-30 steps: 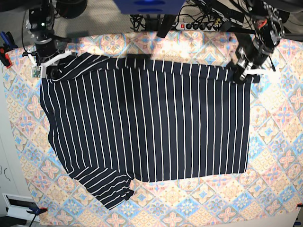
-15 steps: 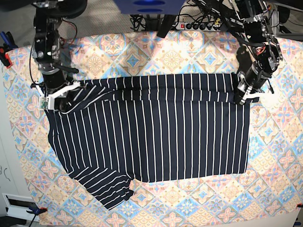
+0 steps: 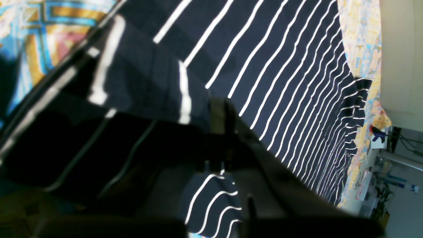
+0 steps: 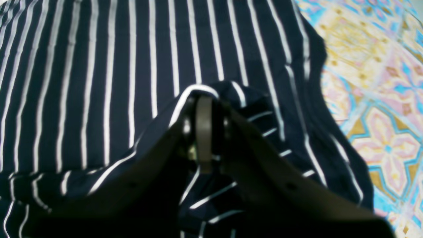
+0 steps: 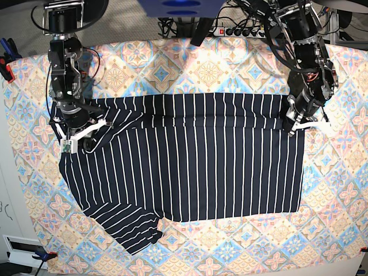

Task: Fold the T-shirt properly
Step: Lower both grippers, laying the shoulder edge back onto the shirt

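Floral-tiled tablecloth (image 5: 230,69), grey floor (image 5: 123,20)

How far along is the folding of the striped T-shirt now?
Early stage. Both pincers, left and right, hold the T-shirt by its far edge, carrying it toward the near hem. The near sleeve still lies spread out; no fold is finished.

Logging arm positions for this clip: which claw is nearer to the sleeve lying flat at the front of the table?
Right. The right claw grips the T-shirt on the sleeve's side; the left claw grips the opposite far corner.
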You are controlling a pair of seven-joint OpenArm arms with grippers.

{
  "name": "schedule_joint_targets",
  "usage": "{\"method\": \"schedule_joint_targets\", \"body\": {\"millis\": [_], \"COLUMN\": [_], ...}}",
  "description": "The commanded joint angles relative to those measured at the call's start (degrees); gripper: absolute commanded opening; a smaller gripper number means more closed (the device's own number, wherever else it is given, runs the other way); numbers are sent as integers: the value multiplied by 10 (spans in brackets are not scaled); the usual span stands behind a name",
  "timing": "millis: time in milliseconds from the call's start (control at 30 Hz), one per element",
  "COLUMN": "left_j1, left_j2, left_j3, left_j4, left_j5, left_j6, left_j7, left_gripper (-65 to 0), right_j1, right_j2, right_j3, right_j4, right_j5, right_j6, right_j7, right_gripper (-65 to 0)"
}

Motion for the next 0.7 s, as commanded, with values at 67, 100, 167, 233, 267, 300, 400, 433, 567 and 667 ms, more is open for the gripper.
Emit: {"method": "schedule_joint_targets", "body": {"millis": [67, 100, 167, 233, 267, 300, 400, 433, 567, 667], "left_j1": [-6, -5, -4, -3, 2, 9, 18, 27, 87, 130], "left_j2": [-9, -10, -10, -11, -11, -11, -11, -11, -7, -5], "left_j3": [-2, -4, -4, -5, -5, -5, -5, -6, -4, -3], "left_j4": [6, 5, 5, 5, 6, 7, 7, 11, 84, 123], "left_j5": [-7, -7, -7, -7, -8, -10, -13, -14, -38, -45], "left_j6": [-4, -4, -4, -3, -3, -3, -3, -3, -4, -4], "left_j7": [-10, -10, -10, -10, -10, -10, -10, -10, -10, -9], "left_gripper": [-612, -578, -507, -430, -402, -379, -370, -370, -370, -370], "right_j1": [1, -9, -23, -34, -41, -50, -80, -89, -139, -164], "right_j2": [7, 8, 8, 8, 8, 9, 10, 10, 11, 12], "right_j3": [6, 7, 7, 7, 7, 10, 35, 41, 76, 89], "right_j4": [18, 20, 24, 31, 37, 43, 65, 73, 110, 114], "right_j5": [1, 1, 0, 0, 0, 0, 0, 0, 0, 0], "right_j6": [-1, -1, -1, -1, -1, -1, -1, -1, -1, -1], "right_j7": [15, 15, 15, 15, 15, 17, 17, 17, 16, 15], "right_gripper": [-501, -473, -437, -414, -409, -407, -407, -407, -407, -407]}}
